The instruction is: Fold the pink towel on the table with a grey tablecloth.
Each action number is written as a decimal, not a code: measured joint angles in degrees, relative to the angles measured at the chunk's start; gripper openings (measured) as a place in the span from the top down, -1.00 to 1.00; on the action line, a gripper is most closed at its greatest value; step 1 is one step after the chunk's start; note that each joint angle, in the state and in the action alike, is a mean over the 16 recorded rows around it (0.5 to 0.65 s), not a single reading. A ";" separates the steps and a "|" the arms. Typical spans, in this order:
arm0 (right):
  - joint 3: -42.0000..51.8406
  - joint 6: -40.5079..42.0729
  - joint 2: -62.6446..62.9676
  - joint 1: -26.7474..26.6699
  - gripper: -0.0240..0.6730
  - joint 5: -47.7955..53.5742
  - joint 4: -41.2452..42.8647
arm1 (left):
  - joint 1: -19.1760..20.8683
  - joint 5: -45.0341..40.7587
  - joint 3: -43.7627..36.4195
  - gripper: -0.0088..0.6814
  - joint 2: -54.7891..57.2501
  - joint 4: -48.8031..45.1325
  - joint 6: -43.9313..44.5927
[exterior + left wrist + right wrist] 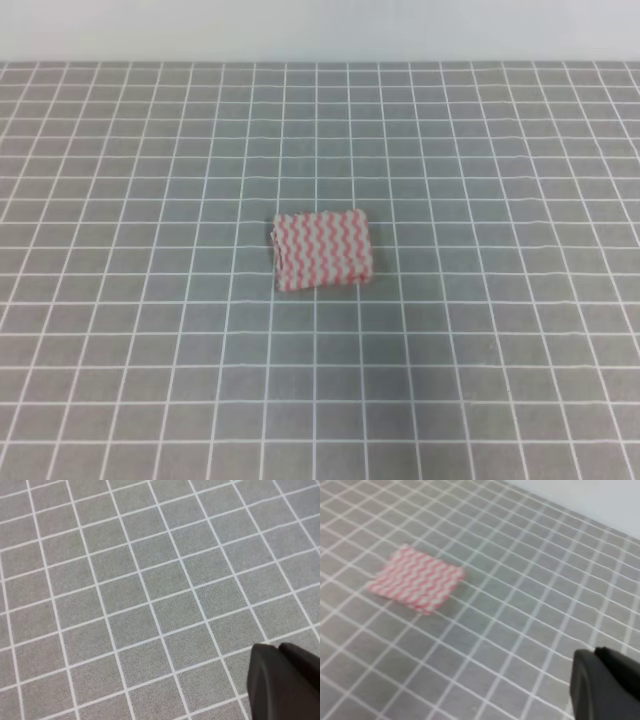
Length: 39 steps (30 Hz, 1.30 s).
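Centrally, folded pink towel (322,251) on grey gridded table (500,350), pale wall (320,28) behind; claw states indiscernible.

- Pink towel (322,250): pink-and-white wavy zigzag stripes running across its whole visible face; same pattern confirmed in the right wrist view (416,579).
- Table with a grey tablecloth (480,340): uniform mid-grey, printed with a regular grid of thin white lines.
- Left gripper (285,682): visible part plain black, unpatterned.
- Right gripper (605,685): visible part plain black, unpatterned.
- Wall (320,28) behind table: plain off-white.
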<state>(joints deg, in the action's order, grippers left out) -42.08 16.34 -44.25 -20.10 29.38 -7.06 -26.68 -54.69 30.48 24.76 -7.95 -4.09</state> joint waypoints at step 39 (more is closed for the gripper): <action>43.24 -14.81 45.70 16.79 0.98 -13.97 4.83 | 0.00 -0.14 0.00 0.97 0.07 0.00 0.16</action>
<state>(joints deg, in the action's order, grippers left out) 1.16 1.53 1.45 -3.31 15.41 -2.23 -26.68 -54.83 30.48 24.83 -7.95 -3.93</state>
